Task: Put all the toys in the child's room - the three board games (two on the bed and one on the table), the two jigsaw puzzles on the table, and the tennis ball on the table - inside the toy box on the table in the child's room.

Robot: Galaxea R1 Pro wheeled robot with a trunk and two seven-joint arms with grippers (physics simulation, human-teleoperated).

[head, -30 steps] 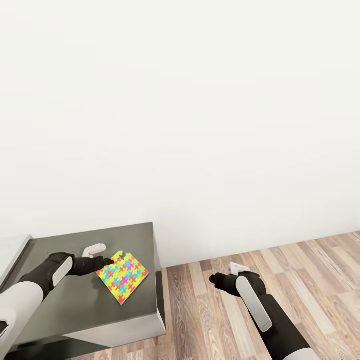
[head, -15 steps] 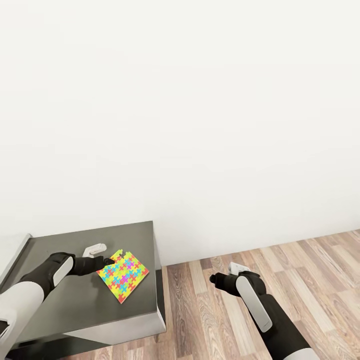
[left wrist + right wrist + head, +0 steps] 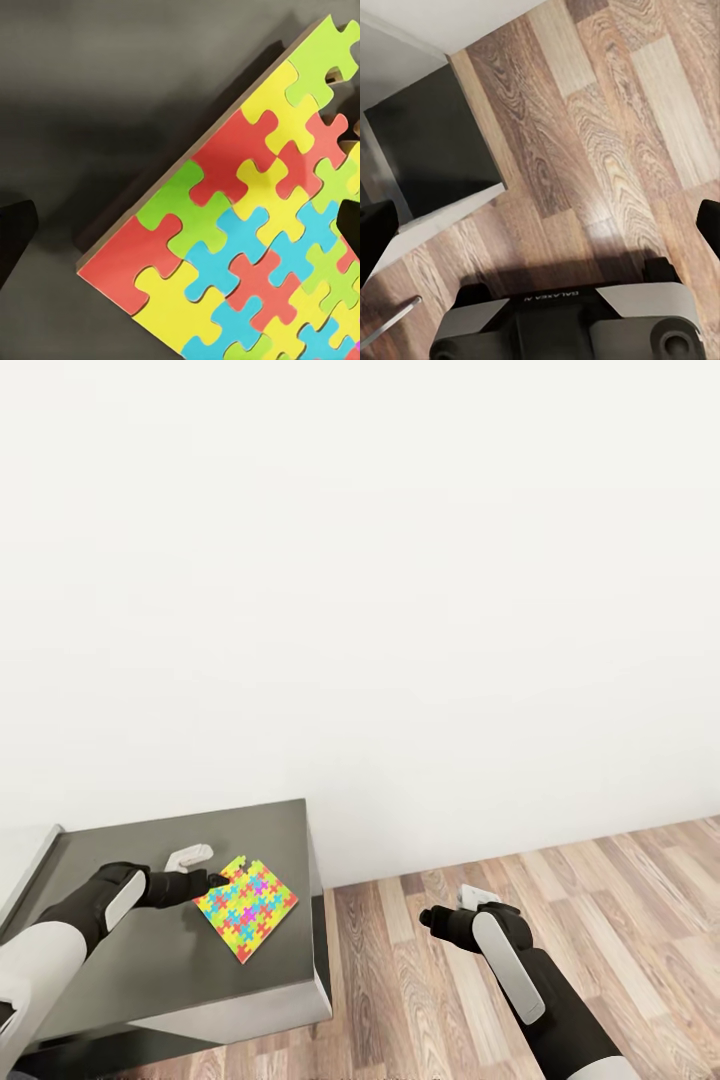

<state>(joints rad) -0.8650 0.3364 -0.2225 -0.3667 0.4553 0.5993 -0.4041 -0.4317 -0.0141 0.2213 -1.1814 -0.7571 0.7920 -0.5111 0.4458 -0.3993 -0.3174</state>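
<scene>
Nearest, right end effector (image 3: 432, 917) hanging over the wood-plank floor (image 3: 600, 900), well apart from the table; empty, with fingers spread wide at the two sides of the right wrist view and nothing between them.

A little farther, left end effector (image 3: 212, 880) over the far-left edge of one jigsaw puzzle (image 3: 247, 909). Not closed on it: in the left wrist view only dark finger tips at the edges, the board (image 3: 247, 232) lying between them, so the fingers are spread wide. Puzzle resting flat, or nearly so, on the dark-grey lower section of the table (image 3: 150, 960), near its right edge, turned like a diamond.

Beyond, only a plain white wall (image 3: 400, 610).

As a judgement of progress: this puzzle not yet in the toy box, probably just being picked up. Toy box, board games, second puzzle and tennis ball not to be checked from here, so impossible to say how many toys are already put away. Still to do at least: lift this puzzle, carry it to the box, release it inside.
</scene>
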